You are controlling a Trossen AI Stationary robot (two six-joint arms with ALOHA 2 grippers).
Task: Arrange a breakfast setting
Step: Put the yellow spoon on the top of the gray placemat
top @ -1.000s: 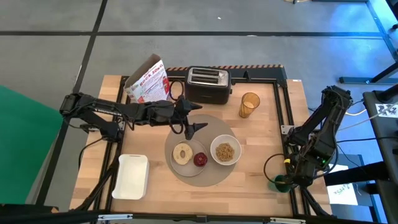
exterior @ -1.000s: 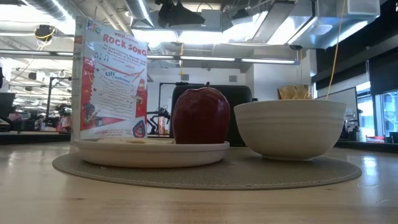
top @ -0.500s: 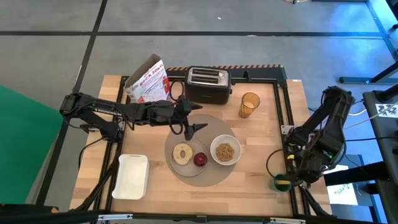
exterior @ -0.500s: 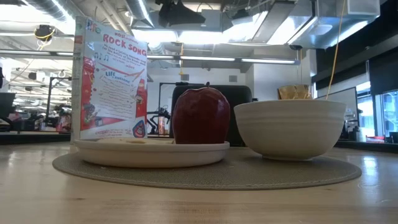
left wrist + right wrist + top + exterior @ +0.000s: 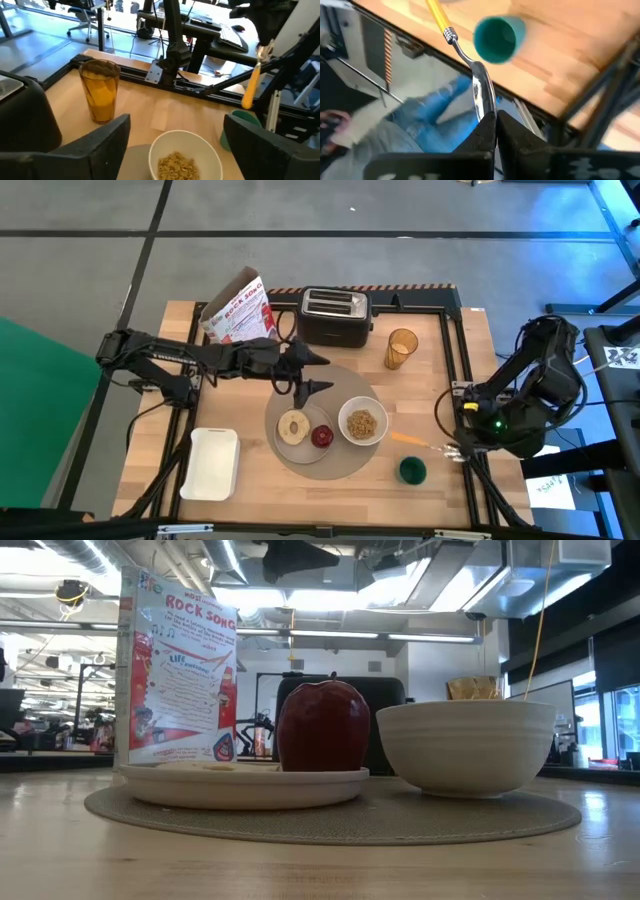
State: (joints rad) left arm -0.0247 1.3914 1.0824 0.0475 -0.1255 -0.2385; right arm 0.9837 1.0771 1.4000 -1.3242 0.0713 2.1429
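Note:
On the round grey placemat [image 5: 325,462] a white plate [image 5: 300,442] carries the tan bagel ring [image 5: 293,426] and the red apple [image 5: 322,436]. The white bowl [image 5: 362,423], with cereal in it, stands beside the plate. My left gripper [image 5: 305,380] hovers open over the placemat's far edge; its fingers frame the bowl [image 5: 185,155] in the left wrist view. My right gripper [image 5: 452,448], by the table's right edge, is shut on a spoon [image 5: 410,440] with a metal bowl and an orange-yellow handle. A green cup [image 5: 412,470] stands under the spoon. My right gripper pinches the spoon's metal bowl end [image 5: 479,97] between its two fingers. The fingers come from the table's right side and lie along the spoon. The yellow handle [image 5: 437,17] sticks out ahead of them toward the table's left. The spoon is lifted clear, its handle end tilted down [image 5: 248,92].
A black toaster [image 5: 335,315], a cereal box [image 5: 238,310] and an amber glass [image 5: 401,348] stand along the far side. A white tray [image 5: 212,462] lies near the left front. A black rail [image 5: 462,370] runs along the right edge. Bare wood lies right of the placemat.
My right gripper has risen from the table's near right corner, turned and swung up and toward the far side. It has drawn the spoon out, with the handle pointing at the bowl. The green cup, earlier under the gripper, now stands uncovered and farther left.

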